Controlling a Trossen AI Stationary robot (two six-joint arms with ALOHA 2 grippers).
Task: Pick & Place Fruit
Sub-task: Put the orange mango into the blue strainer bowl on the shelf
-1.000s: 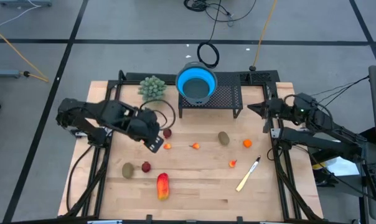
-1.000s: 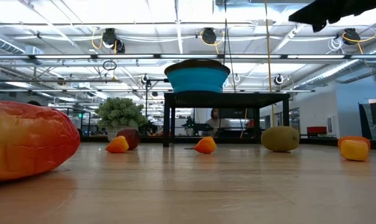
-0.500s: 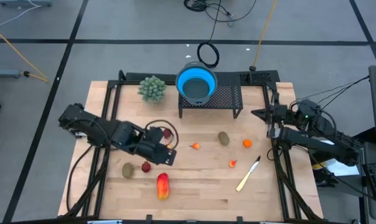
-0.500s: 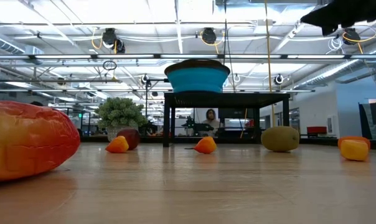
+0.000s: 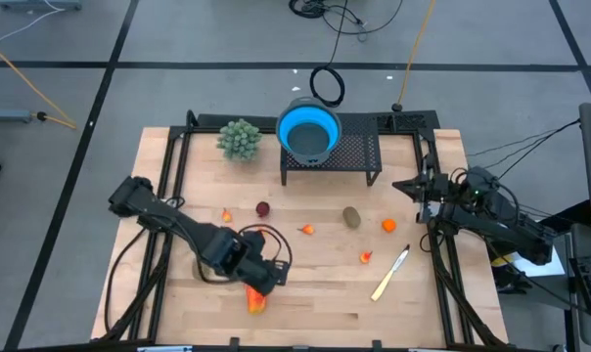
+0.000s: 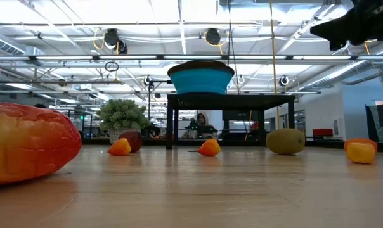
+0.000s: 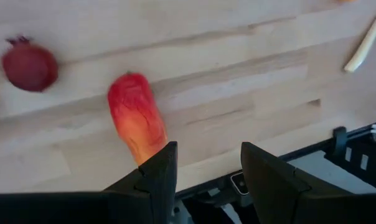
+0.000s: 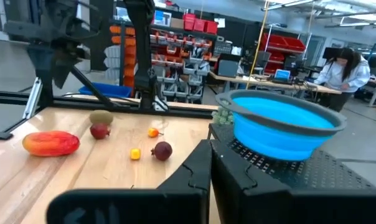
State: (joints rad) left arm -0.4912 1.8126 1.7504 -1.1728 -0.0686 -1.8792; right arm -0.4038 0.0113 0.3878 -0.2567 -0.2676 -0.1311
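Observation:
The red-yellow oblong [image 5: 253, 300] lies on its side near the table's near edge, large in the low view [image 6: 26, 142]. My left gripper [image 5: 264, 278] hovers part open well above it; in the left wrist view [image 7: 208, 155] the oblong [image 7: 135, 118] sits beside one finger, untouched, with a dark red ball [image 7: 30, 66] farther off. A second dark red ball [image 5: 263, 208], a brown-olive oval [image 5: 351, 216] and orange bits [image 5: 306, 230] lie mid-table. My right gripper [image 5: 413, 186] waits shut over the right edge [image 8: 210, 168].
A blue bowl [image 5: 308, 130] stands on a black rack [image 5: 359, 154] at the far edge, next to a green bushy plant [image 5: 239, 138]. A pale knife [image 5: 390, 273] lies right of the oblong. A round orange piece [image 5: 388, 225] sits near the right arm. People show beyond the table.
My left gripper has swung from the table's left-middle toward the near edge and rightward, ending over the red-yellow oblong; its arm now covers the olive oval and dark red ball near the near edge. My right arm has drifted slightly toward the near edge.

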